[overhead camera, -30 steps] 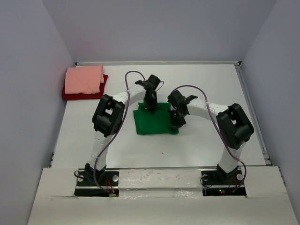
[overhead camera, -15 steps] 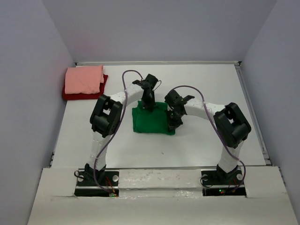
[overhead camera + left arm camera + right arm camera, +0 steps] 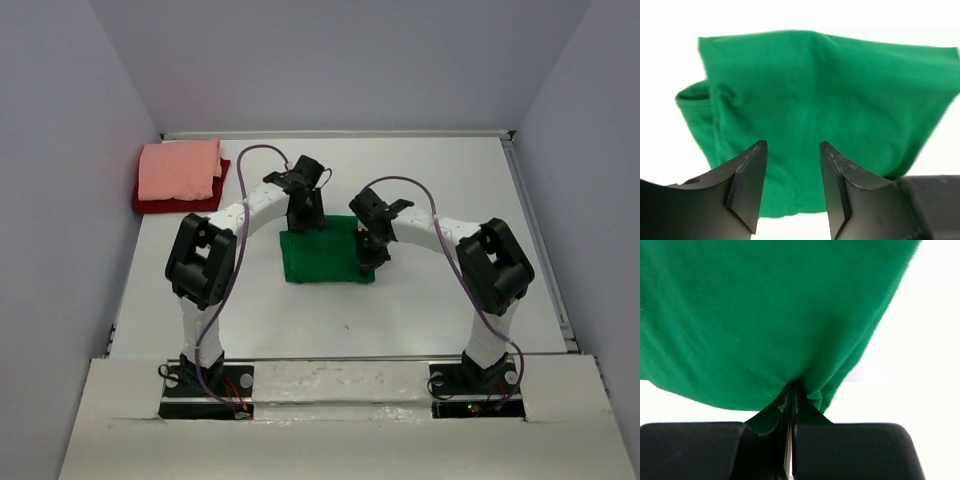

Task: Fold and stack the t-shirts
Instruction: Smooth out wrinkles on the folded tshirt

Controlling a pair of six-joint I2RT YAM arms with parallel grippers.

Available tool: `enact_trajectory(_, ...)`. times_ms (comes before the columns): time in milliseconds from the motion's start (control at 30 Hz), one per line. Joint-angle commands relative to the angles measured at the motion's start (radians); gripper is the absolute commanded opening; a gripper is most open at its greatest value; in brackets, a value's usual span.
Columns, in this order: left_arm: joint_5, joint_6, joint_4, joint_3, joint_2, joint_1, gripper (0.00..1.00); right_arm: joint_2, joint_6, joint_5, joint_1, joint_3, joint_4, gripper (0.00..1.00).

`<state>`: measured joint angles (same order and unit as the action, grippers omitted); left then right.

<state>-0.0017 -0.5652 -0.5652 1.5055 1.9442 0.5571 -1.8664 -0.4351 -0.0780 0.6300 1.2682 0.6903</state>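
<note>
White smooth table [image 3: 450, 180] is carrying the soft bright green cloth t-shirt [image 3: 325, 258], folded into a flat rectangle at the middle. The left gripper [image 3: 792, 145] is just letting it go, hovering half open, so this fold is seeming finished; the right gripper [image 3: 791, 387] is still pinching tightly a wrinkled edge

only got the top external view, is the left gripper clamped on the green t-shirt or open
observer: open. the left wrist view shows a clear gap between the fingers of the left gripper, with the folded bright green cloth t-shirt beyond them, not pinched
operator: and the right one
observer: the right gripper is shut on the green t-shirt's edge; its wrist view shows cloth bunched into the closed fingertips
operator: fold tidy?
observer: not quite. the left wrist view shows a sleeve-like flap bulging out at that picture's left
</note>
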Motion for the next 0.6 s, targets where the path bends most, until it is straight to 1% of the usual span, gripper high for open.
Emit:
enact_trajectory(0,-0.096,-0.009,0.007,0.004,-0.165,0.003,0.57,0.073,-0.005,0.079,0.017,0.062,0.046,0.00)
enact_trajectory(67,-0.138,-0.001,-0.041,0.033,-0.186,0.003,0.57,0.101,-0.011,0.133,0.029,0.088,0.098,0.00)
enact_trajectory(167,-0.190,0.005,-0.090,0.064,-0.234,0.004,0.57,0.150,-0.022,0.165,0.040,0.152,0.170,0.01)
enact_trajectory(200,-0.205,0.005,-0.105,0.073,-0.252,0.003,0.57,0.162,-0.030,0.165,0.051,0.187,0.204,0.04)
enact_trajectory(233,-0.211,0.008,-0.129,0.084,-0.261,0.003,0.57,0.171,-0.034,0.164,0.051,0.209,0.224,0.11)
enact_trajectory(267,-0.221,0.013,-0.143,0.085,-0.269,0.001,0.57,0.194,-0.042,0.162,0.051,0.227,0.244,0.14)
enact_trajectory(333,-0.204,0.016,-0.157,0.062,-0.307,-0.014,0.57,0.223,-0.045,0.149,0.051,0.258,0.268,0.23)
enact_trajectory(367,-0.104,0.031,-0.119,-0.014,-0.329,-0.029,0.62,0.251,-0.057,0.162,0.051,0.269,0.285,0.27)
enact_trajectory(400,-0.039,0.037,-0.093,-0.065,-0.350,-0.054,0.64,0.268,-0.057,0.165,0.051,0.275,0.291,0.30)
enact_trajectory(433,0.047,0.047,-0.063,-0.114,-0.391,-0.113,0.68,0.282,-0.042,0.164,0.051,0.278,0.295,0.33)
enact_trajectory(467,0.128,0.057,0.005,-0.220,-0.412,-0.152,0.72,0.298,-0.040,0.176,0.051,0.284,0.299,0.41)
enact_trajectory(500,0.252,0.063,0.022,-0.264,-0.425,-0.189,0.73,0.314,-0.039,0.182,0.051,0.295,0.302,0.42)
enact_trajectory(533,0.297,0.083,0.056,-0.298,-0.456,-0.250,0.73,0.341,-0.027,0.176,0.039,0.301,0.307,0.43)
enact_trajectory(567,0.378,0.093,0.076,-0.364,-0.474,-0.281,0.73,0.354,-0.025,0.156,0.039,0.312,0.316,0.43)
